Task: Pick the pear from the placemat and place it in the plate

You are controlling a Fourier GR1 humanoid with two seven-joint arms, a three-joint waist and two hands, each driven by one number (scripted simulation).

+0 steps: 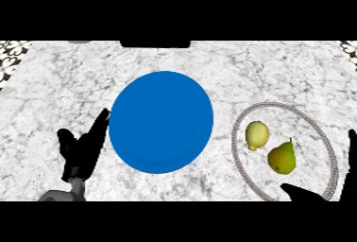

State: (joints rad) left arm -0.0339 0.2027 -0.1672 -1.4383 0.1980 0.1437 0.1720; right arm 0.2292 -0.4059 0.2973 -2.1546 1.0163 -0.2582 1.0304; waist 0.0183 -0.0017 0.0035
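Observation:
A green-yellow pear (pixel 282 158) lies on a round marble-patterned placemat (pixel 317 127) with a beaded rim at the right of the counter. A yellow lemon (pixel 257 134) lies on the same mat, just up and left of the pear. A blue plate (pixel 161 121) sits in the middle, holding nothing. My left hand (pixel 83 149) stands open, fingers up, close beside the plate's left edge. My right hand (pixel 310 194) shows only as black parts at the lower right corner and right edge, below and right of the pear, apart from it.
The counter (pixel 63 80) is grey-white marble. A dark object (pixel 155 44) sits at the far edge, top centre. Patterned surfaces (pixel 12 52) show past the counter's top corners.

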